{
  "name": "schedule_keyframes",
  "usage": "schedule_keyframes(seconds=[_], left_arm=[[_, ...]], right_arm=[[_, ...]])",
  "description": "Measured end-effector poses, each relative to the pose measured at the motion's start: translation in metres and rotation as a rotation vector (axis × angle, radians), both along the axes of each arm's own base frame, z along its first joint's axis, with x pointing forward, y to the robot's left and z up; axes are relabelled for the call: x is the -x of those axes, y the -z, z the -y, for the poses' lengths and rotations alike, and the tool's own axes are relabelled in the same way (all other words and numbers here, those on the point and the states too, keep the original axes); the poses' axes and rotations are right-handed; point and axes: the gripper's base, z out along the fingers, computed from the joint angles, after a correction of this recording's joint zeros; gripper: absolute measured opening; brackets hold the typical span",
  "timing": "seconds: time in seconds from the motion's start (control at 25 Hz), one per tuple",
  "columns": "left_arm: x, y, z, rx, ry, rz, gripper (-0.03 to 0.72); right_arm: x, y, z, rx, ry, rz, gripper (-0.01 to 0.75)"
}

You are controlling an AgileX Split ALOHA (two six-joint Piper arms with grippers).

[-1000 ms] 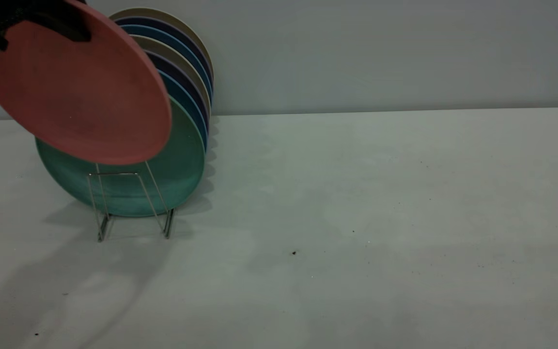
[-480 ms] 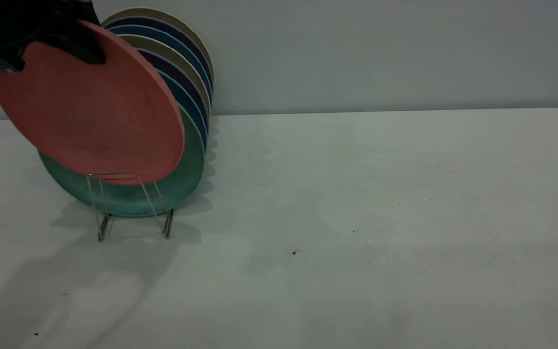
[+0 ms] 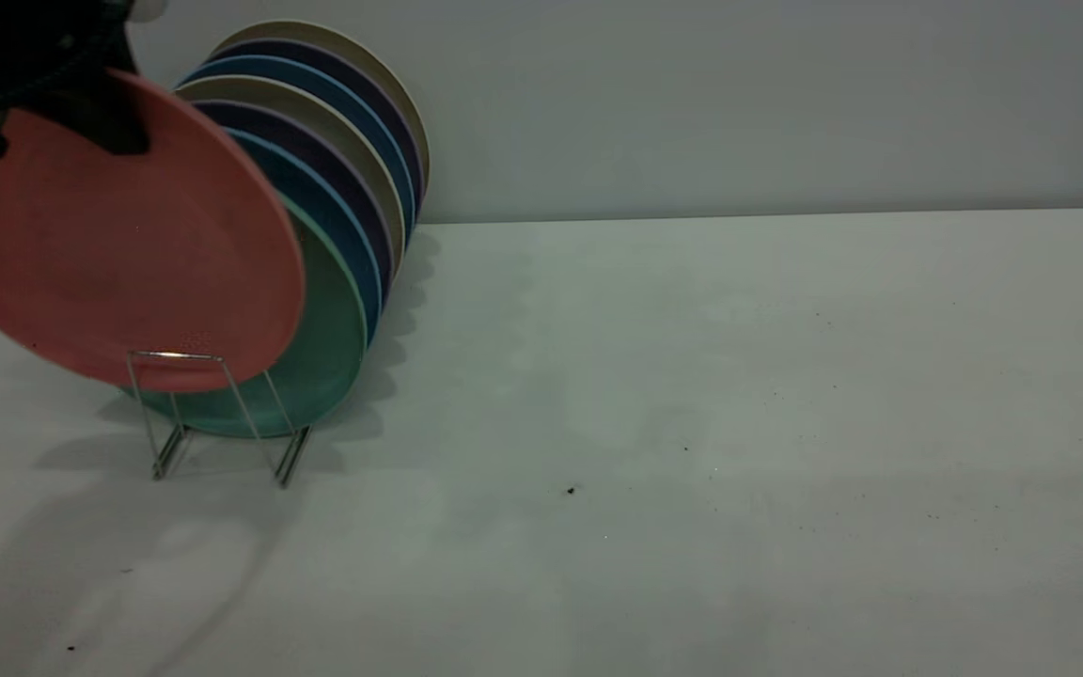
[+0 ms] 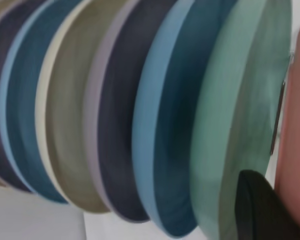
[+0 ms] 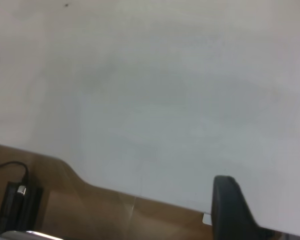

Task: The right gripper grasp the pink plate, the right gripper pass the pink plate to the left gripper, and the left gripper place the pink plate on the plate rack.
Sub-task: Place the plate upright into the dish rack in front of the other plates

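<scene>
My left gripper point(image 3: 43, 122) is at the top left of the exterior view, shut on the upper rim of the pink plate point(image 3: 118, 244). The plate hangs tilted, its lower edge just behind the front wire loop of the plate rack point(image 3: 180, 357), in front of the teal-green plate point(image 3: 325, 320). The left wrist view shows one of its fingers point(image 4: 262, 210) against the pink plate point(image 4: 297, 125), beside the teal-green plate point(image 4: 240, 125). My right gripper point(image 5: 270, 210) is open and empty over the table's edge, seen only in the right wrist view.
Several plates point(image 3: 335, 122), blue, navy and beige, stand in the rack behind the teal-green one, near the back wall. The white table point(image 3: 692, 423) stretches to the right. Brown floor and a black box with a cable point(image 5: 17, 205) lie beyond the table edge.
The pink plate has come down and to the left with my left gripper. The rack and its plates have turned on the table, the front end swinging left.
</scene>
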Motion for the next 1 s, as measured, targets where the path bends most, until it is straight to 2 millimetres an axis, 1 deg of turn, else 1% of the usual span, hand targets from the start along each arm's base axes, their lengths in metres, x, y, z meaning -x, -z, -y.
schedule_keyframes(seconds=[0.16, 0.28, 0.36, 0.6, 0.72, 0.84, 0.92, 1.0], left_arm=[[-0.002, 0.007, 0.000, -0.001, -0.005, -0.020, 0.111], [-0.004, 0.014, 0.001, 0.000, -0.013, -0.040, 0.133], [-0.004, 0.017, 0.001, 0.002, -0.021, -0.054, 0.173], [-0.003, 0.018, 0.002, 0.021, -0.040, -0.069, 0.385], [-0.004, 0.017, 0.004, 0.061, -0.059, -0.065, 0.441], [-0.003, 0.014, 0.004, 0.081, -0.083, -0.058, 0.456], [-0.001, 0.006, 0.004, 0.107, -0.123, -0.043, 0.458], [0.005, -0.008, 0.003, 0.147, -0.188, -0.034, 0.458]], right_arm=[[0.000, 0.000, 0.000, 0.000, 0.000, 0.000, 0.366], [0.000, 0.000, 0.000, 0.003, 0.001, 0.000, 0.366], [0.000, 0.000, 0.000, 0.006, 0.002, 0.000, 0.366], [0.000, 0.000, 0.001, 0.007, 0.002, 0.000, 0.366], [0.000, 0.000, 0.001, 0.007, 0.002, 0.000, 0.366], [0.000, 0.000, 0.001, 0.007, 0.002, 0.000, 0.366], [0.000, 0.000, 0.002, 0.020, 0.010, -0.001, 0.366], [0.000, 0.001, 0.005, 0.033, 0.040, -0.006, 0.366]])
